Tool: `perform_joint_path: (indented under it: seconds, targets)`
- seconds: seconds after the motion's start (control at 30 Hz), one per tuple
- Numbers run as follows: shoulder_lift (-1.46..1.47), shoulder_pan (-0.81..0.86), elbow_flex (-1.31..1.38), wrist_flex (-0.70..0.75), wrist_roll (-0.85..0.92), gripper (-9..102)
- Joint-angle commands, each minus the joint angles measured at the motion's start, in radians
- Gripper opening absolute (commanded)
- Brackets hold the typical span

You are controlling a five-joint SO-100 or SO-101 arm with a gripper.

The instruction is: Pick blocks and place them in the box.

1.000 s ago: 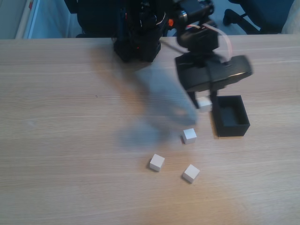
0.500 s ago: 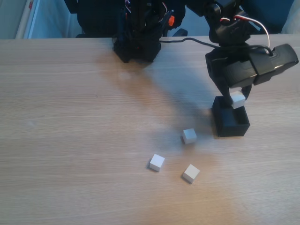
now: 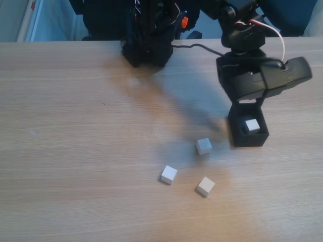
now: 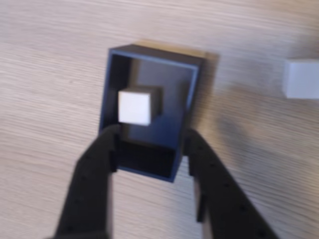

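Note:
The black box [image 3: 249,140] stands on the wooden table at the right, and one white block [image 3: 252,125] lies inside it. My gripper [image 3: 248,106] hangs just above the box, open with nothing between its fingers. In the wrist view the block [image 4: 134,107] rests in the left part of the box [image 4: 106,99], and my gripper [image 4: 152,137] straddles the box's near end, fingers apart. Three more blocks lie on the table left of the box: one close by [image 3: 204,146], one lower left [image 3: 169,175], one lower [image 3: 205,186]. A block [image 4: 301,78] also shows at the wrist view's right edge.
The arm's black base [image 3: 148,38] with its cable sits at the back of the table. Dark chairs stand beyond the table's far edge. Bare wood stretches across the table's left half [image 3: 65,141].
The gripper swung right with a block from left of the box to above it, then opened. The block has dropped into the box. The other three blocks have not moved.

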State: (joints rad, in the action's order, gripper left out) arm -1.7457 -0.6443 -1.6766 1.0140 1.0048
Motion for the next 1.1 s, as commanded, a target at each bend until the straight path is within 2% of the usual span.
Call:
perform_joint_path:
  seconds: [0.0,0.33,0.67,1.07]
  targets:
    - [-0.055,0.052,0.008,0.02,0.002,10]
    - [-0.127,0.239,-0.207,-0.008,0.074,16]
    - [-0.04,0.247,-0.264,-0.084,0.141,20]
    - [0.092,0.302,-0.278,-0.249,0.222,21]
